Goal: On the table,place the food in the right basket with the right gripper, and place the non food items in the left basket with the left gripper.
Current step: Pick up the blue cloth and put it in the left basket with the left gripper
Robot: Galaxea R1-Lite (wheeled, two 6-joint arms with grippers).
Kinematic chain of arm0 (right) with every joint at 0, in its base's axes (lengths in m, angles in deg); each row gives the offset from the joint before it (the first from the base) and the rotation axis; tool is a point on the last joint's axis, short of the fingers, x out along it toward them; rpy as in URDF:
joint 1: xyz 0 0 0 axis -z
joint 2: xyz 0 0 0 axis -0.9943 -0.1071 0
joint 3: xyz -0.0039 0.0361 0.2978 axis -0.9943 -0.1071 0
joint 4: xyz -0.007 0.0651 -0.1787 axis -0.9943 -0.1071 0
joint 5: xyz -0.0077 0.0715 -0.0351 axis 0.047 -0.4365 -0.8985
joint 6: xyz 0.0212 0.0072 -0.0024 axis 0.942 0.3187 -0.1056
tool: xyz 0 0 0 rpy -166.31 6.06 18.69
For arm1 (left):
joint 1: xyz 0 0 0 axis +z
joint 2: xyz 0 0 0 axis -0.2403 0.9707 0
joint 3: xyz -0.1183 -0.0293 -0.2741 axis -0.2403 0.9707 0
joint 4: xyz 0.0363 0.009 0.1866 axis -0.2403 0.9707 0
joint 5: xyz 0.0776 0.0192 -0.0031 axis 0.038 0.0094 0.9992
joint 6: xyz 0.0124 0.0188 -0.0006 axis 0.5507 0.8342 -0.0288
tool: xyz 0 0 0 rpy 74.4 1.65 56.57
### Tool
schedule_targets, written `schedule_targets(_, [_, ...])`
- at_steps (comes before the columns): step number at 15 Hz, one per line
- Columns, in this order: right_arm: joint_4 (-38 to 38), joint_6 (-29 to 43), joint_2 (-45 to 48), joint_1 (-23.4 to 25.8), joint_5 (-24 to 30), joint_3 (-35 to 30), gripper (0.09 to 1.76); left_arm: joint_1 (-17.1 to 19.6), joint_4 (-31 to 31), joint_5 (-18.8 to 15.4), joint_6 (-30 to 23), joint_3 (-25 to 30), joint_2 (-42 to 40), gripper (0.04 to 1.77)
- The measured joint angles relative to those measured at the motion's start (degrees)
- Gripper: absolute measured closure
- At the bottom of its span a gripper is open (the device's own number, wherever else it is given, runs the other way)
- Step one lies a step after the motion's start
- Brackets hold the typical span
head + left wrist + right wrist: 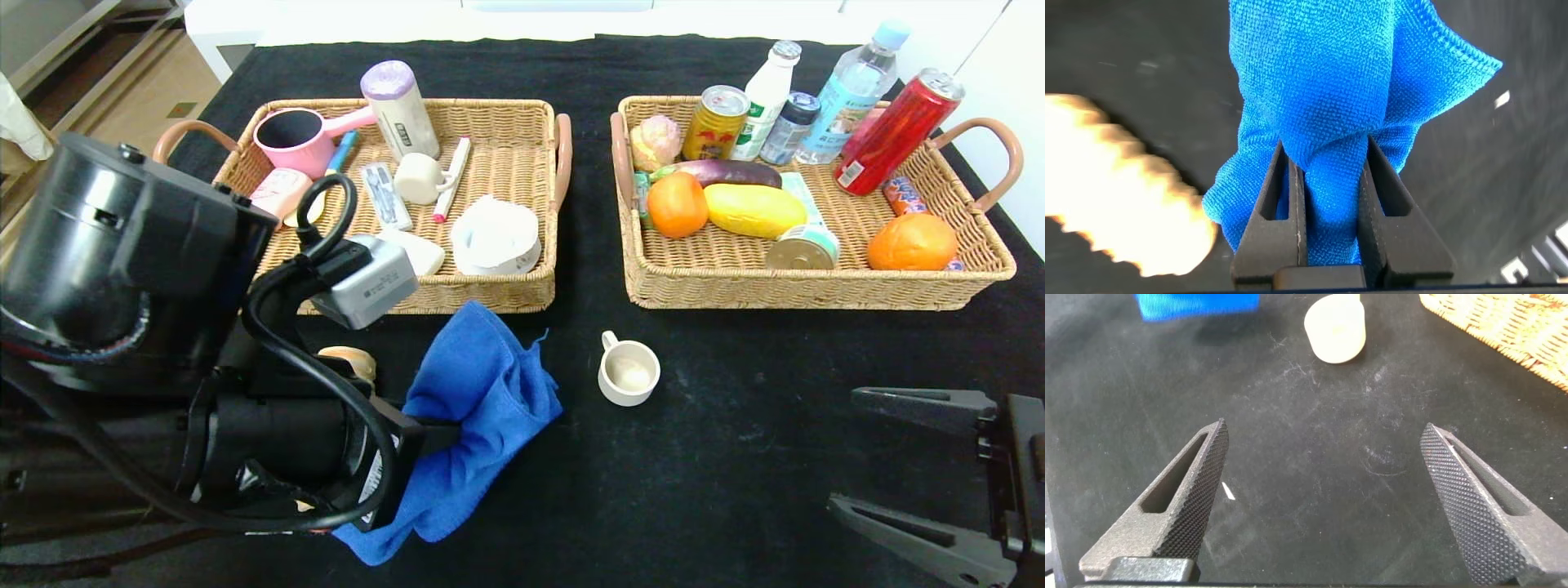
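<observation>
Blue cloth [478, 408]: above the black table [735, 457], just in front of the left basket [490, 294], hanging in folds from the left gripper.
Left gripper [1327, 192]: squeezed tight on the blue cloth; the cloth bunches up between its two fingers.
Bread roll [351, 359]: at 9 o'clock from the cloth, close beside it, partly hidden by the left arm.
Cream cup [627, 371]: upright on the table at 3 o'clock from the cloth, apart from it.
Right gripper [1327, 498]: at 4 o'clock from the cup, low over the bare table, fingers spread wide, holding nothing.
Left basket: at 12 o'clock from the cloth; a pink scoop [298, 139], a white mug and other small things lie inside.
Right basket [816, 286]: at 1 o'clock from the cup; a yellow fruit [753, 210], oranges, a tin [804, 247], cans and bottles inside.
</observation>
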Motion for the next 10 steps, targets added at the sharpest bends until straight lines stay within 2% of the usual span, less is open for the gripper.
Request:
schedule_targets(6, [0.11,-0.06,-0.55,0.00,-0.07,-0.02,0.14,6.41,-5.51,-1.57,-1.51,-1.74,-3.41,1.39])
schedule_targets(10, [0.21,0.09,-0.52,0.16,-0.09,0.22,0.14,9.78,-5.90,-1.84,-1.46,-4.14,-3.28,1.40])
